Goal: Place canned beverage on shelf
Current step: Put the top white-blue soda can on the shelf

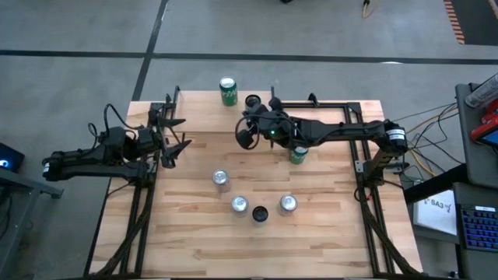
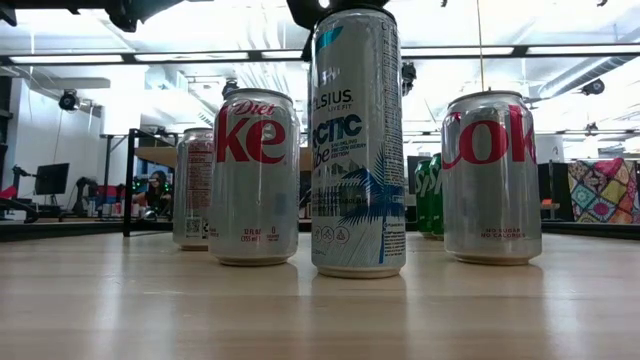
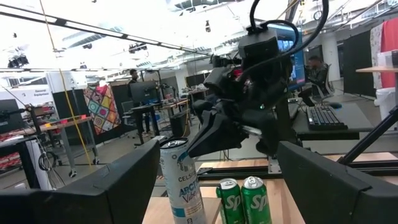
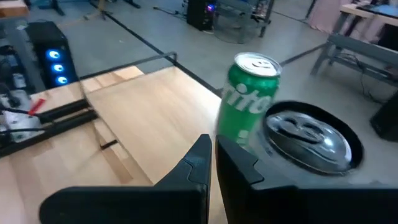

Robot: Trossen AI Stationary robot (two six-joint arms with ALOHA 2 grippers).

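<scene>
Wood table: right gripper closed on nothing, near the green can.
Hazard: advancing with jaws together could topple the can off the table's far edge. Left gripper waits open at the left side. Shelf not identifiable.

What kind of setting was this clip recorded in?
Most likely a robotics lab or open workshop. The wooden table sits on a bare concrete floor, a computer keyboard lies on a desk nearby, and exposed ceiling lights run across a large shared room.
</scene>
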